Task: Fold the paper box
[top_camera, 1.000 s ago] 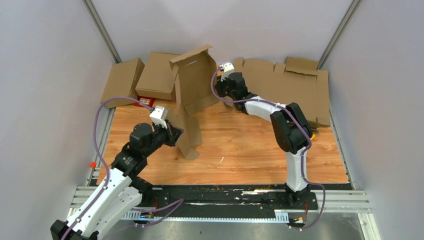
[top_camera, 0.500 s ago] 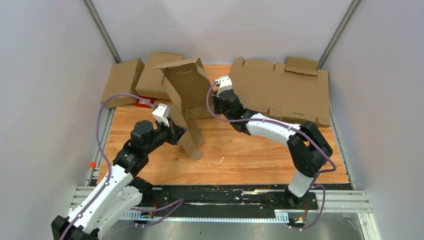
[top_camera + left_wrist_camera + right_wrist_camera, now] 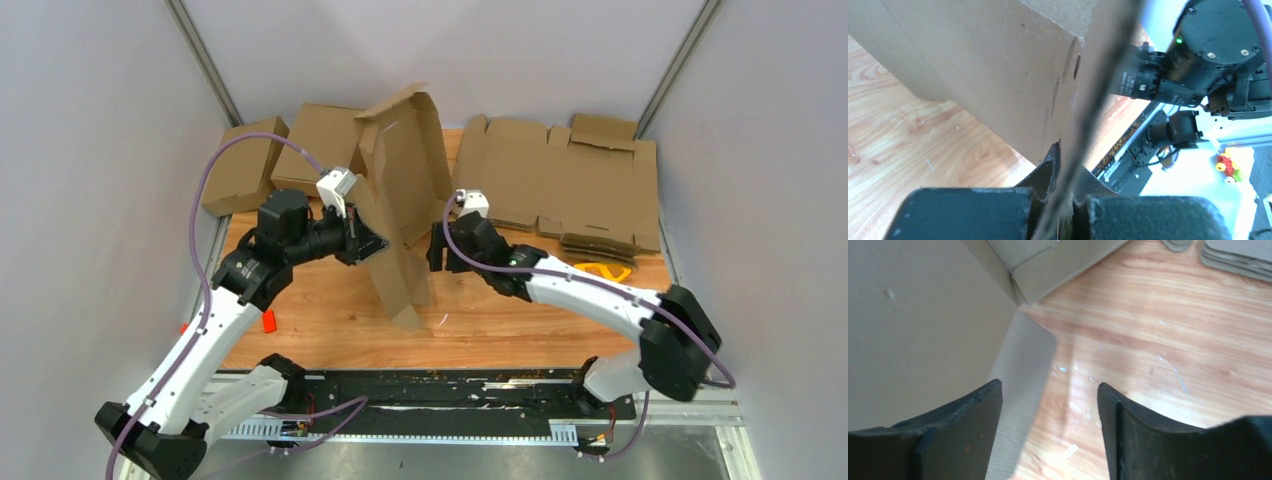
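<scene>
One desk (image 3: 500, 320) carries two robot arms, the left arm (image 3: 200, 345) and the right arm (image 3: 590, 290). There is one upright paper box (image 3: 402, 185). Two folded brown cartons sit at the back left, the outer carton (image 3: 240, 165) and the inner carton (image 3: 315, 150). Also there are one wide sheaf of notched sheets (image 3: 560, 180), one small stack of cardboard pieces (image 3: 598, 244), one yellow item (image 3: 603, 270) and one small red piece (image 3: 268, 321).

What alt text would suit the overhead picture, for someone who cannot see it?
A half-folded paper box is held upright over a wooden table: the left gripper pinches its edge, the right gripper is open beside it. Flat cardboard sheets lie behind.
</scene>
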Robot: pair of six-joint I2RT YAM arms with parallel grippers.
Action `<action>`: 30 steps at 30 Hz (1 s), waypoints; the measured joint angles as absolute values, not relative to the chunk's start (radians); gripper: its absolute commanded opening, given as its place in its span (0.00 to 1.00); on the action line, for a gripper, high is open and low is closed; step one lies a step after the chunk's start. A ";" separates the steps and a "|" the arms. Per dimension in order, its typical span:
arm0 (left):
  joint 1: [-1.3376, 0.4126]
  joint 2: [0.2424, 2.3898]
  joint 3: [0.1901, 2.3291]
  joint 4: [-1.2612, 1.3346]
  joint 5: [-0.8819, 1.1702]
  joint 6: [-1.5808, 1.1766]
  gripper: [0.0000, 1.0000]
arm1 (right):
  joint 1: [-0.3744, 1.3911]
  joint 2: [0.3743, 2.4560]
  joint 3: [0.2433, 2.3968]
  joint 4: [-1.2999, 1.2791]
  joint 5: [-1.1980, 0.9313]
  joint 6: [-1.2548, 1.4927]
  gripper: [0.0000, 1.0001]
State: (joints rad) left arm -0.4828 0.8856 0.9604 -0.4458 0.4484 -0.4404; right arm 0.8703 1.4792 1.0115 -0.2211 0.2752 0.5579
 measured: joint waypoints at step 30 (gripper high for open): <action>-0.432 0.923 1.269 -0.926 0.805 -0.384 0.00 | 0.450 1.116 0.905 -0.255 0.118 0.354 0.99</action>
